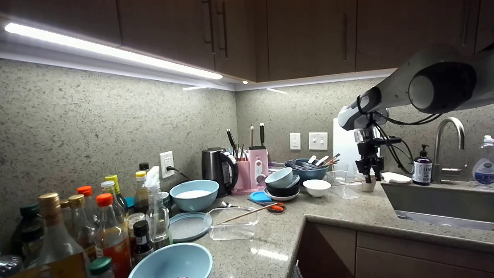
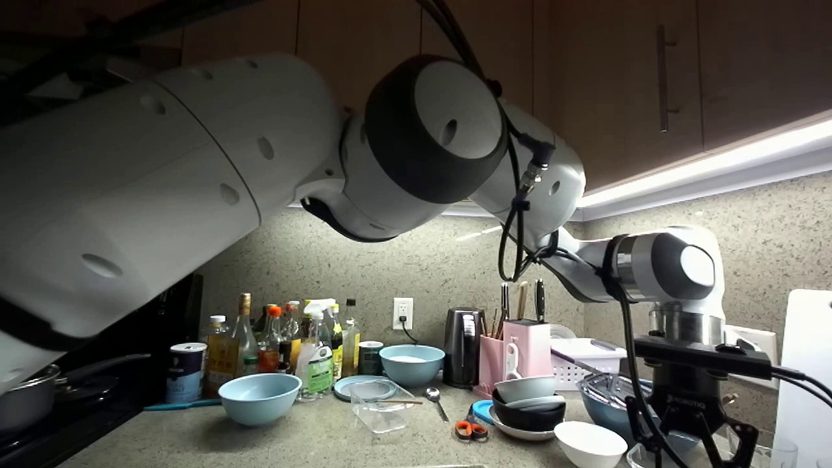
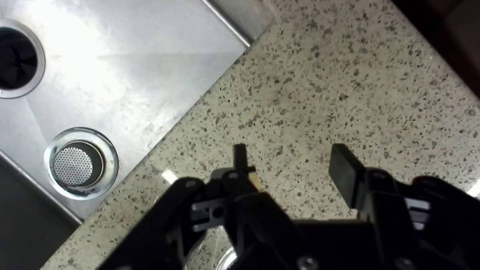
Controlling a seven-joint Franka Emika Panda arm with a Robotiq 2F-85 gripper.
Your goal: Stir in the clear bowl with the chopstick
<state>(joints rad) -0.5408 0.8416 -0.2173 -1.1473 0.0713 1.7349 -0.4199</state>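
Widely parted gripper (image 3: 288,165), speckled counter (image 3: 300,90) beneath, slim tan chopstick (image 1: 247,214) leaning in clear rectangular bowl (image 1: 233,232)

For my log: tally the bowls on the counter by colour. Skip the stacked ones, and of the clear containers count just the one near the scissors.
Blue: 3 (front bowl, back bowl, utensil bowl)
White: 1 (white bowl)
Clear: 1 (clear bowl, with the chopstick)
Total: 5

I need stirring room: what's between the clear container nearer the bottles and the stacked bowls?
An exterior view shows the chopstick's end, a spoon, scissors and a blue item.
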